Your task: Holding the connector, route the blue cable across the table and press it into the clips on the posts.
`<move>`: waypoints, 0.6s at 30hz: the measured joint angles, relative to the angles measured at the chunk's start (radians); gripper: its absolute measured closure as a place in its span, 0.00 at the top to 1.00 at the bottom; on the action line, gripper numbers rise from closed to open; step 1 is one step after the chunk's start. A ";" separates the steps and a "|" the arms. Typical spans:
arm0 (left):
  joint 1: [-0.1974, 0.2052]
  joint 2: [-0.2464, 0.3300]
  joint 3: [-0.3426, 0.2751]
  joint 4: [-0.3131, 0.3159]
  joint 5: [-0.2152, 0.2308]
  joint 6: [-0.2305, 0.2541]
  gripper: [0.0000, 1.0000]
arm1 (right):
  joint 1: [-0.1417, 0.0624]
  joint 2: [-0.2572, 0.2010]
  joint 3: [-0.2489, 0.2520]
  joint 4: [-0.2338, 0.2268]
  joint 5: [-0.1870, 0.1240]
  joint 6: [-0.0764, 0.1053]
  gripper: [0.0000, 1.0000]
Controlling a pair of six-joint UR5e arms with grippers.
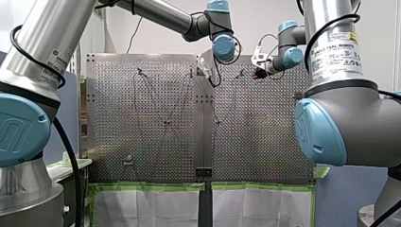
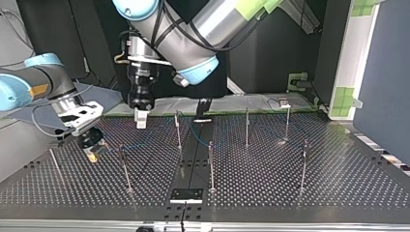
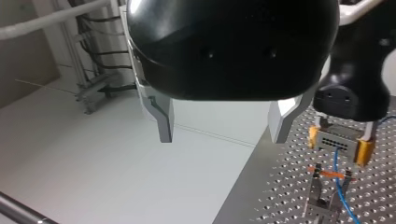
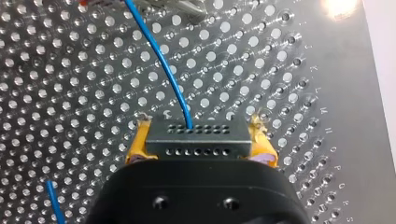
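Blue cable (image 4: 164, 65) runs on beyond connector (image 4: 196, 137) clamped in right jaws.

My right gripper (image 4: 200, 138) clamps a grey connector (image 4: 196, 133) between yellow pads (image 4: 138, 142). The blue cable (image 4: 163, 70) leaves the connector's face and curves ahead over the perforated table (image 4: 289, 70). Another stretch of it shows beside the gripper.

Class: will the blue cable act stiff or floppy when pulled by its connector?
Probably floppy: the blue cable leaves the connector in a loose curve. Likely light, being thin. The boxy connector looks rigid, so the yellow pads should grip firmly.
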 joint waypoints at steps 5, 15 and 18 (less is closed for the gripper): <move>-0.004 0.009 -0.044 0.044 -0.026 -0.016 1.00 | 0.002 0.000 0.000 0.000 0.000 0.000 0.00; -0.002 -0.004 -0.126 0.126 -0.034 -0.057 1.00 | 0.005 0.000 0.000 0.000 0.000 -0.001 0.00; 0.001 -0.021 -0.150 0.150 -0.036 -0.063 1.00 | 0.005 0.000 0.000 0.000 0.000 -0.002 0.00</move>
